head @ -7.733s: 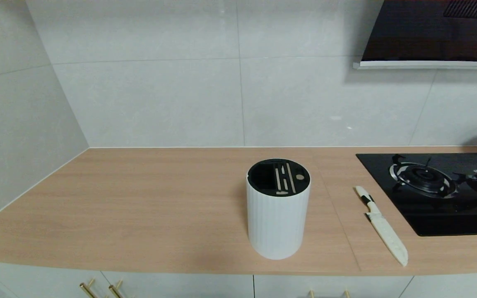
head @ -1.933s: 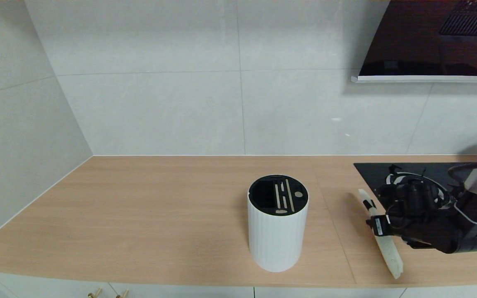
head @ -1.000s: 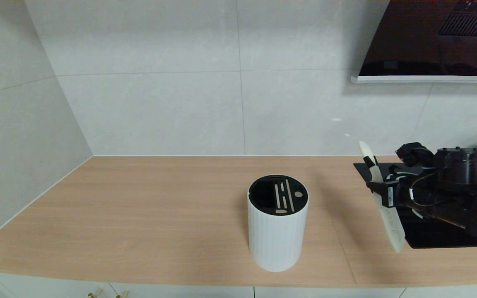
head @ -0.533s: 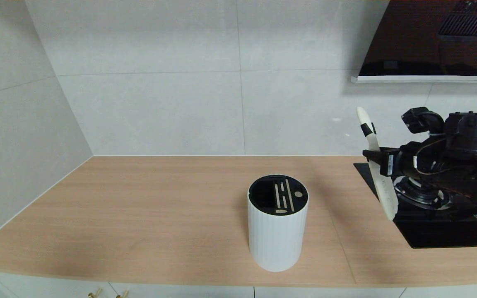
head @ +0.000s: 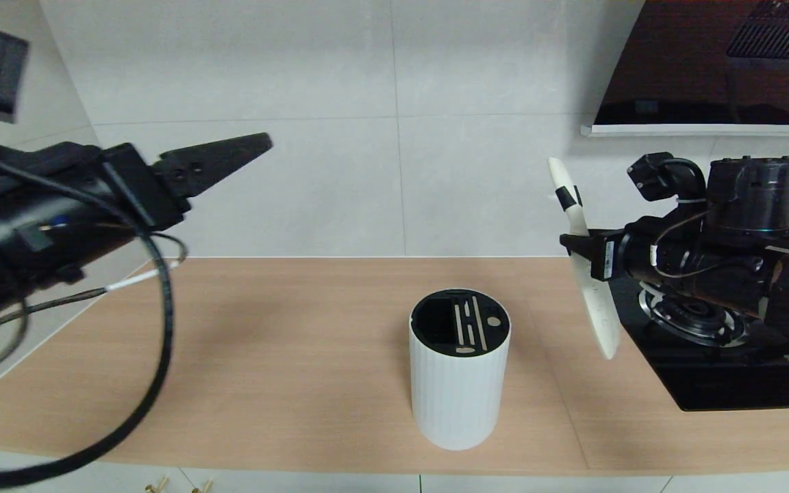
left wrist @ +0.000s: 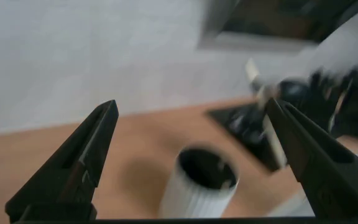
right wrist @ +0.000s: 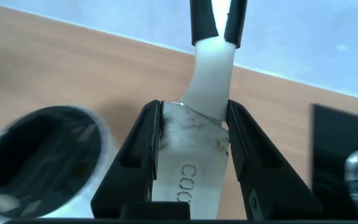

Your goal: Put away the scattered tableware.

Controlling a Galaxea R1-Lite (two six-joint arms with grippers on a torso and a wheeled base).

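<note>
Nearest, at the lower edge of the head view: brass cabinet pulls (head: 155,487) under the front lip of a wooden countertop (head: 285,383). Upright on that countertop, near its front edge and about mid-width: white ribbed knife holder (head: 459,390), round, with a black top cut by one large square opening and several narrow slots. To the holder's right, apart from it and clear of the countertop: knife (head: 596,311), pale blade pointing down, tip in the air, pale handle with a black band pointing up, slightly tilted. Clamped across the knife just where blade meets handle: right gripper (head: 581,248), both black fingers pressed flat against the blade's sides, as seen in the right wrist view. Behind and below the right arm: black gas hob (head: 709,370) set into the countertop, one burner ring visible. Raised at the robot's left, well above the countertop and well apart from the holder: left gripper (left wrist: 191,107), fingers spread wide, nothing between them. Farthest: grey tiled wall (head: 394,178) and dark range hood (head: 723,68) at upper right.
</note>
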